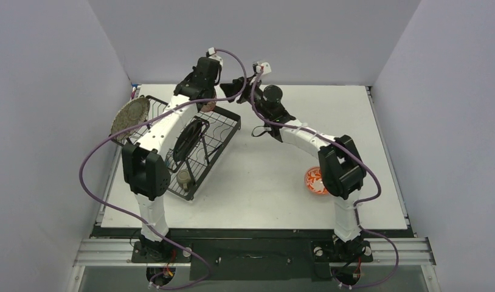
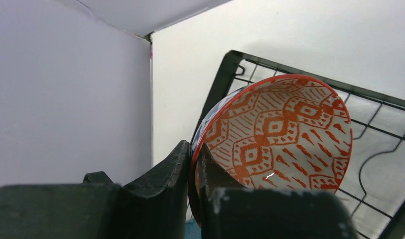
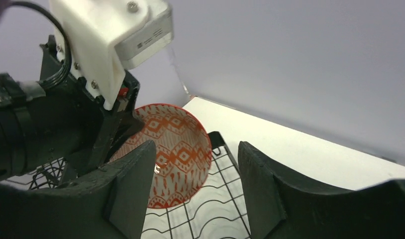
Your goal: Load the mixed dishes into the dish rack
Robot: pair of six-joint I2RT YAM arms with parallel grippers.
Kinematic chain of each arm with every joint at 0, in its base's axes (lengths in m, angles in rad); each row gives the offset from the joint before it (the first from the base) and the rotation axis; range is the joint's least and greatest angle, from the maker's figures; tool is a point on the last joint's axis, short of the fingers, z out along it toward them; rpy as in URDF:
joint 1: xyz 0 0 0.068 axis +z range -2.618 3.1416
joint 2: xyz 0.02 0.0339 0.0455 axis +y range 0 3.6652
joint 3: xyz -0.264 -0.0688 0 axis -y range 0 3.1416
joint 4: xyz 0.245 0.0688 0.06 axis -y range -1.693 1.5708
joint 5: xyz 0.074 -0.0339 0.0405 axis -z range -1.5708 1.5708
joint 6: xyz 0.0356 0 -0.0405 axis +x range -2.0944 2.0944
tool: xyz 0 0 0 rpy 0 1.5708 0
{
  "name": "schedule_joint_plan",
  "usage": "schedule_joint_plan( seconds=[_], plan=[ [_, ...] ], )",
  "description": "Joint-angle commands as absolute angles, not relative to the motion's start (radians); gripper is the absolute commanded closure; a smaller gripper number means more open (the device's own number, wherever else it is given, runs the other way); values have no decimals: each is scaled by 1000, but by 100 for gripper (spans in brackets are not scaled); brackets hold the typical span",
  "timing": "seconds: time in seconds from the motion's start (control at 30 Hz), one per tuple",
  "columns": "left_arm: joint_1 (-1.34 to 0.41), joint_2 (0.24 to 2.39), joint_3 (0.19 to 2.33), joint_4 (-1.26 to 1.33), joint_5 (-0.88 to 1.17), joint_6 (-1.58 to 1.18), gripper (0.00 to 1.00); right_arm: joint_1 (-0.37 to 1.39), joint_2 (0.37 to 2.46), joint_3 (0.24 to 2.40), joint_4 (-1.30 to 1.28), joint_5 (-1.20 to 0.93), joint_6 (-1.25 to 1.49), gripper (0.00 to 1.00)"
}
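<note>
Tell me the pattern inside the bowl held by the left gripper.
Red-orange diamonds and dashes on white inside the bowl; the left wrist view shows it best.

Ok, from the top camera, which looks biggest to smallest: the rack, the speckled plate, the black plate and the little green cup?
1. Dish rack.
2. Speckled plate and black plate: too close to rank, since the black one stands on edge.
3. Green cup.

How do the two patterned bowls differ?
The gripped bowl is clamped by its rim in the left gripper; the other bowl lies free on the table. The gripped bowl is tilted on edge over the dish rack; the other bowl sits flat, opening up. Both share a red-orange pattern.
</note>
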State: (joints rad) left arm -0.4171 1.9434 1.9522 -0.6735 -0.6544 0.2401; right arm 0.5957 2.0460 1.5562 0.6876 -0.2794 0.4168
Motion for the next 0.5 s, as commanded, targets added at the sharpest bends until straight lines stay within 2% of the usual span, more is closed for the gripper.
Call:
schedule_joint_plan(
  seconds=[0.0,0.17,0.27,0.43,0.47],
  plan=[
    [-423,1915,1911,-420,-794,358,100,548,1919,1490,651,-127,466,43],
    [-421,1946,1866,-355,-824,435,100,469,1844,1292,672,-73,539,43],
    [-422,1961,1871,-348,-806,473,100,437,1828,1236,666,-120,558,44],
    [-423,1932,1826,-318,-765,457,100,428,1871,1295,577,-209,603,42],
    [-421,1924,1827,-328,-748,450,100,426,1894,1327,571,-233,663,37]
  ],
)
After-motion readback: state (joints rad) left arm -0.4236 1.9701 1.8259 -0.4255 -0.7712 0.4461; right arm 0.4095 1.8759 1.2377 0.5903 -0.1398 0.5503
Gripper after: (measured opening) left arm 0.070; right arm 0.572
